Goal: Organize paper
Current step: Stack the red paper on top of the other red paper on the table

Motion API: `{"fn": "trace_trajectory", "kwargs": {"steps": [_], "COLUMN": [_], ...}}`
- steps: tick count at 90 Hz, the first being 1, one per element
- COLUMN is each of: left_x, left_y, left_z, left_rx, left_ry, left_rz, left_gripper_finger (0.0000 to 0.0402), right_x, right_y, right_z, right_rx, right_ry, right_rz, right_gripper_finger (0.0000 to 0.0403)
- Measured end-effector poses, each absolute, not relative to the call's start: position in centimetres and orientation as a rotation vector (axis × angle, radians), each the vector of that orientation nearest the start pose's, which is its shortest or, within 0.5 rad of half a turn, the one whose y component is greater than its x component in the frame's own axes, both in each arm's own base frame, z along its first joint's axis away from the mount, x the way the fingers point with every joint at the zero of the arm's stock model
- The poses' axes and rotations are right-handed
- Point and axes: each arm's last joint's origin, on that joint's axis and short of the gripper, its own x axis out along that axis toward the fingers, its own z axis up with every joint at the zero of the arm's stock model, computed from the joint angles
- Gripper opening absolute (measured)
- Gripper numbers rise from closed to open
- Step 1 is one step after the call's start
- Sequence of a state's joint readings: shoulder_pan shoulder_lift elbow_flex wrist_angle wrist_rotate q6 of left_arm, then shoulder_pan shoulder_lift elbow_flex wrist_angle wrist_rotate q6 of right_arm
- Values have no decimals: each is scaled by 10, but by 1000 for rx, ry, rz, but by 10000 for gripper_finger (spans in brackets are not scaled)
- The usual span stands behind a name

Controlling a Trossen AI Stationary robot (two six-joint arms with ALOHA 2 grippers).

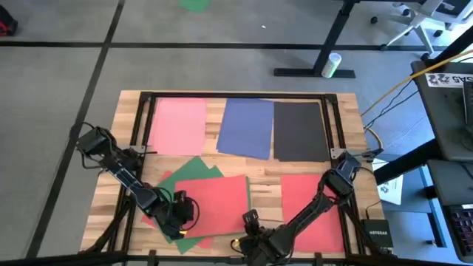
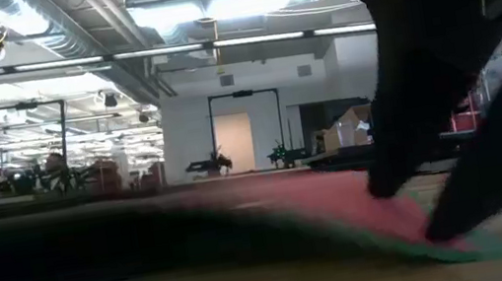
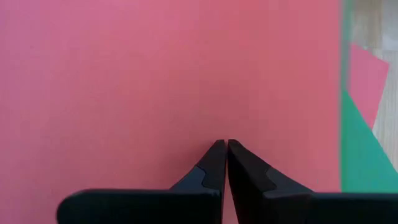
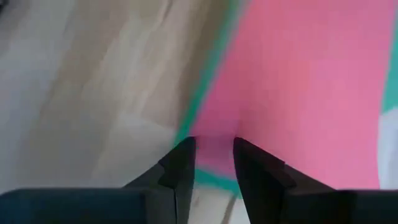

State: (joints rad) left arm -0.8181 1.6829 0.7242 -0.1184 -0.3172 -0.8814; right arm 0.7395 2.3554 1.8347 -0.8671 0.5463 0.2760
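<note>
Item 1, sorted paper: pink sheet [image 1: 178, 126], blue sheet [image 1: 247, 127] and black sheet [image 1: 299, 131] lie flat in a row along the far edge of the table [image 1: 347, 118], just beside one another with edges roughly squared; I read this as the finished row, one colour per place.

Item 2, unsorted paper: a skewed pile at the near-left of the table; red top sheet [image 1: 218, 203] over green sheets [image 1: 194, 168] fanned at odd angles; a further red sheet [image 1: 310, 193] lies apart toward the near-right corner.

Item 3, left gripper [image 3: 224, 149]: over the near-left part of the pile, tips together and pressed onto the red top sheet; I judge I am pinning the pile so it does not slide.

Item 4, right gripper [image 4: 214, 149]: at the pile's near-right corner, fingers slightly apart, straddling the red sheet's edge above a green edge; seemingly placed to pinch and peel the top sheet; nothing clamped yet.
</note>
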Motion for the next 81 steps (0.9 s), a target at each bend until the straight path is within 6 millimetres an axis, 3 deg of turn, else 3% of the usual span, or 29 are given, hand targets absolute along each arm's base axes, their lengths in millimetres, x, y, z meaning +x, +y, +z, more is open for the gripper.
{"fn": "trace_trajectory", "kwargs": {"steps": [20, 45, 81], "left_x": [201, 201, 201], "left_y": [-202, -202, -202], "left_z": [116, 116, 116], "left_rx": [-222, -223, -224], "left_ry": [1007, 1007, 1007], "left_rz": [-17, -18, -20], "left_gripper_finger": [0, 0, 0], "right_x": [355, 344, 342], "right_y": [302, 303, 307], "right_z": [131, 128, 128], "right_rx": [-569, -595, -609], "right_ry": [1066, 1201, 1215], "right_rz": [-66, 38, 99], "right_gripper_finger": [101, 101, 101]}}
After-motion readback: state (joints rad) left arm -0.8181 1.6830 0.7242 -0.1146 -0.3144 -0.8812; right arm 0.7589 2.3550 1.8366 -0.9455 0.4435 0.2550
